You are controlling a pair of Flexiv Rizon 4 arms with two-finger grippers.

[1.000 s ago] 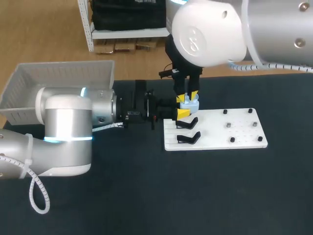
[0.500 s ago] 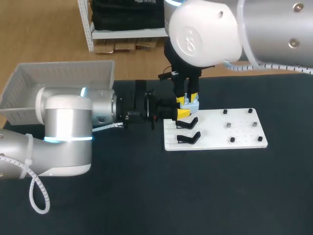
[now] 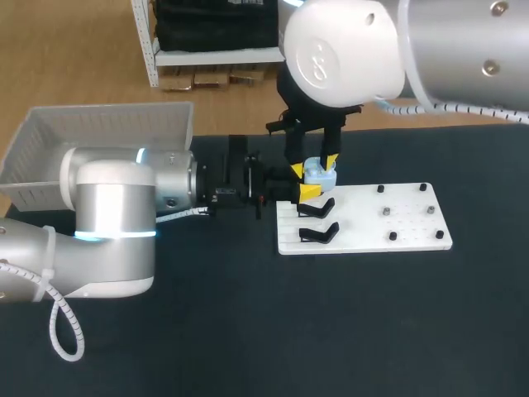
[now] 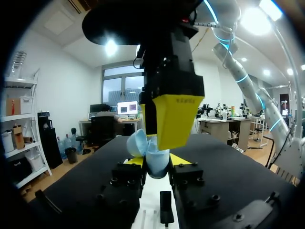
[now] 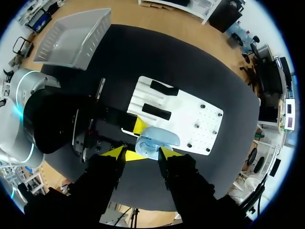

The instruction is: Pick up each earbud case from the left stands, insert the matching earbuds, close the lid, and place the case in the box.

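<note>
The box sits at the far left, nearest the left arm. Left end effector is clenched on the earbud case (lid open), above the white plate's left edge. Right end effector hangs directly over the case; it is opening to let go.

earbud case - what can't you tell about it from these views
- What the earbud case holds: too small, right wrist view.
- Case's base: left wrist view, hidden by the left hand.
- Case's far side: head view, hidden by the right hand.
</note>
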